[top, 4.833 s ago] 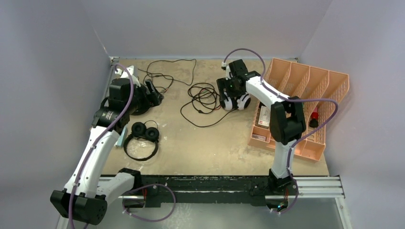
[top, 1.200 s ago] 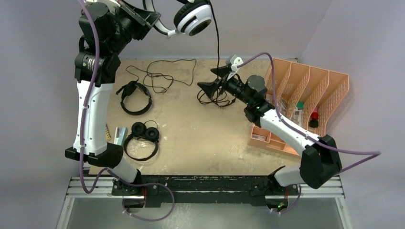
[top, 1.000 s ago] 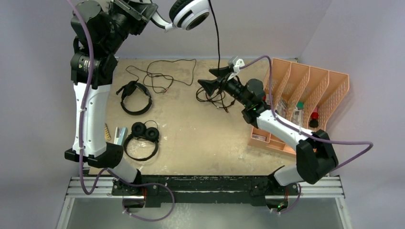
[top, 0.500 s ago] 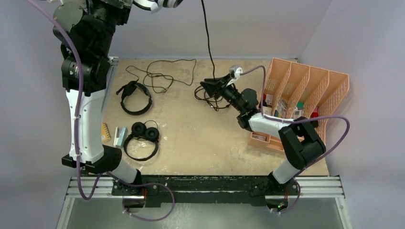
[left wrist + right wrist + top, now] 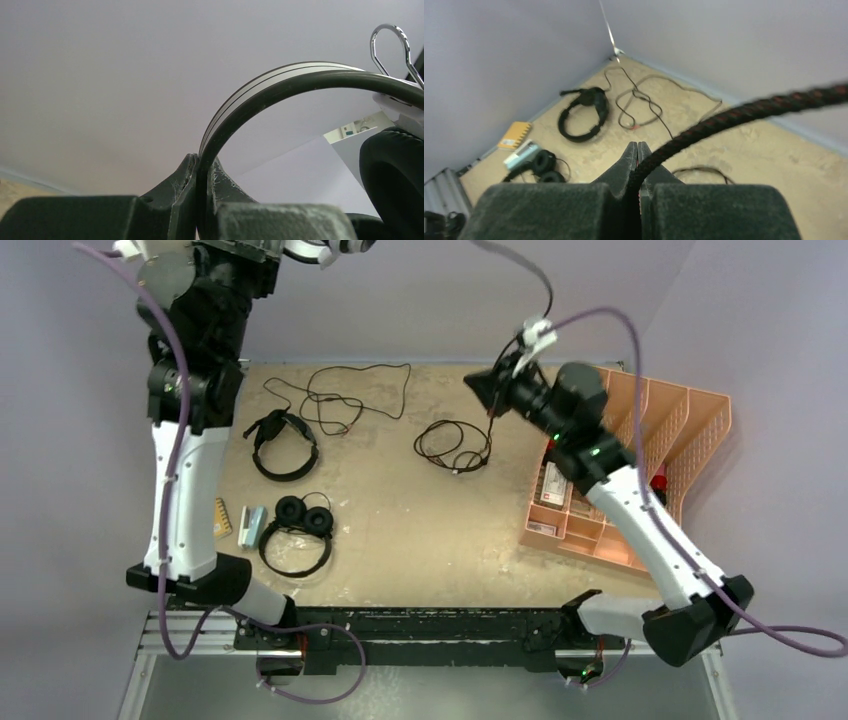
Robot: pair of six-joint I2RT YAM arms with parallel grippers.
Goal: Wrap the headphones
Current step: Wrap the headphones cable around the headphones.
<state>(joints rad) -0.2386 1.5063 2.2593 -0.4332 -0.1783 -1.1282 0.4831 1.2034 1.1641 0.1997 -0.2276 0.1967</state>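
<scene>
Robot lab test cell, blank grey walls (image 5: 450, 300), scuffed tabletop (image 5: 400, 530), aluminium mounting rail (image 5: 205, 636).

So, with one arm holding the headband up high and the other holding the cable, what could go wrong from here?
1. The left fingers pinch only the thin headband, held up high; a swing might let it slip out.
2. The right fingers are shut on the cable, but its end lies in a loose coil on the table; pulling up could tighten it into a knot.
</scene>
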